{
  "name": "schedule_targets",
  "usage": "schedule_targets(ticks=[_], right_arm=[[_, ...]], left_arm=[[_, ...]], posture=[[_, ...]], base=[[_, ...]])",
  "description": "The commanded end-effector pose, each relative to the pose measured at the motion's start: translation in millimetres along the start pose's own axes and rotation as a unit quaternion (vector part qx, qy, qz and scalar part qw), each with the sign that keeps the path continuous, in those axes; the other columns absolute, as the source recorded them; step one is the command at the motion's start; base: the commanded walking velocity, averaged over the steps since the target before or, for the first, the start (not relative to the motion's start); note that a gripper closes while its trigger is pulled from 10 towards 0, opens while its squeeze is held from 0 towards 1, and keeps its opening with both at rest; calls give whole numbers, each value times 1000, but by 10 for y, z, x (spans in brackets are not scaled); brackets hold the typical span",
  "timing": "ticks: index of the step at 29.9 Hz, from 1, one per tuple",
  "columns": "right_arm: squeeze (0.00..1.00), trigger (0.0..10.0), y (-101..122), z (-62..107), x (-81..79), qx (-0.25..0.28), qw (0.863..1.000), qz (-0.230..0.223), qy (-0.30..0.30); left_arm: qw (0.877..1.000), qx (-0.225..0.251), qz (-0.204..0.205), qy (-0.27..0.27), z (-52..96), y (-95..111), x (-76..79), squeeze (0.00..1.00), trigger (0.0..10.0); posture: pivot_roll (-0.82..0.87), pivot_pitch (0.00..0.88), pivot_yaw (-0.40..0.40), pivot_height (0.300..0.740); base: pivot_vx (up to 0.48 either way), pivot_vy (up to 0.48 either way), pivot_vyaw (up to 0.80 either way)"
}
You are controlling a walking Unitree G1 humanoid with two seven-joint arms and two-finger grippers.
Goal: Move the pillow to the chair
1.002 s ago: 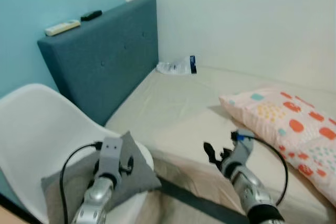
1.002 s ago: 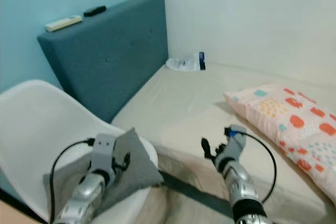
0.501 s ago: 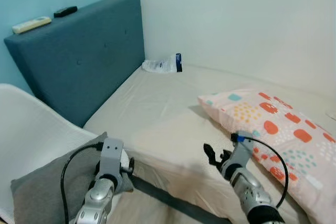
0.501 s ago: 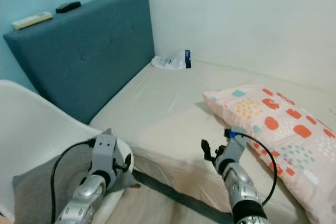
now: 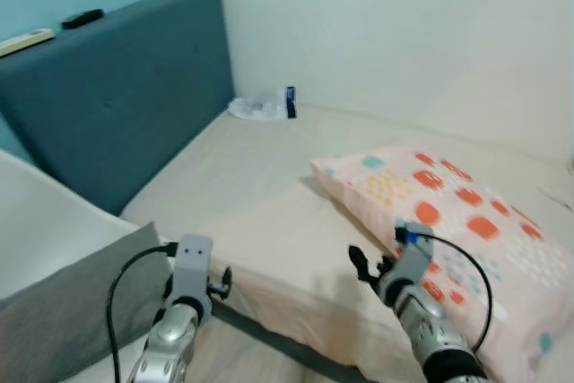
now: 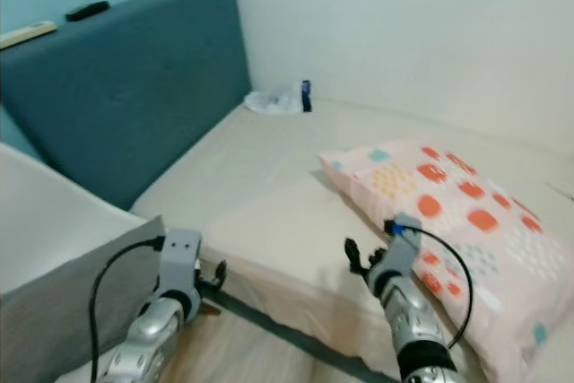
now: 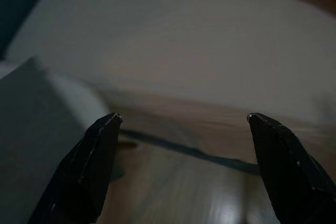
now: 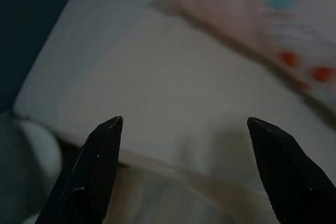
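Lower left of the left eye view: the left gripper (image 5: pixel 215 282) is raised over the gap between the chair (image 5: pixel 36 221) and the bed (image 5: pixel 260 195). In the left wrist view its fingers (image 7: pixel 86 169) stand wide apart with nothing between them. Just beside it, at the bottom left, a grey cushion (image 5: pixel 72 307) lies on the chair seat.

Lower centre: the right gripper (image 5: pixel 366 266) hovers at the near edge of the bed, just short of the pillow (image 5: pixel 448 221). In the right wrist view its fingers (image 8: pixel 94 166) are likewise spread and empty, with the mattress under them.

Middle right: the patterned pillow lies flat on the bed, untouched, reaching toward the right edge of the frame. It is well apart from the chair.

Far, upper left: a blue headboard (image 5: pixel 108 105) with two remotes (image 5: pixel 54 29) on its top edge; a plastic packet (image 5: pixel 260 108) lies at the head of the bed by the wall.

Step in hand, as judged: approach to the pillow, no grasp begun. The next move calls for the right gripper to reach to the pillow's near edge and close on a fold of it; the left may have to support the other side, since the pillow is wide and soft.
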State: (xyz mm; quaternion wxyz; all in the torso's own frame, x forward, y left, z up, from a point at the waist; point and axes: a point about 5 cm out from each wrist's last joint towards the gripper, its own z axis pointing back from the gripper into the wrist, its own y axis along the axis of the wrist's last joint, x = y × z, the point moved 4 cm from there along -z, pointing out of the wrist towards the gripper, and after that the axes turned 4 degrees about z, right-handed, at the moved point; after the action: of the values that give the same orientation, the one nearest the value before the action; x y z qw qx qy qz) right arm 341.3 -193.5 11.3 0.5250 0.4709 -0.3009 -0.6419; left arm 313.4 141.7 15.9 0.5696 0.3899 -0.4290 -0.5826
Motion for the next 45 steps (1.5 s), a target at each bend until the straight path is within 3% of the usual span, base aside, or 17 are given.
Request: schedule_targets(ticks=[1, 45], right_arm=[[0, 10000, -65, 15, 20, -11, 1000, -6, -3], [0, 10000, -36, 11, 87, -5, 1000, -6, -26]], left_arm=[[1000, -10, -1, 4, 0, -50, -26, 0, 10000], [1000, 8, -1, -7, -27, 0, 12, 0, 10000]], posture=[[-43, 37, 16, 740], [-47, 23, 19, 740]], base=[[0, 0, -694], [0, 0, -643]])
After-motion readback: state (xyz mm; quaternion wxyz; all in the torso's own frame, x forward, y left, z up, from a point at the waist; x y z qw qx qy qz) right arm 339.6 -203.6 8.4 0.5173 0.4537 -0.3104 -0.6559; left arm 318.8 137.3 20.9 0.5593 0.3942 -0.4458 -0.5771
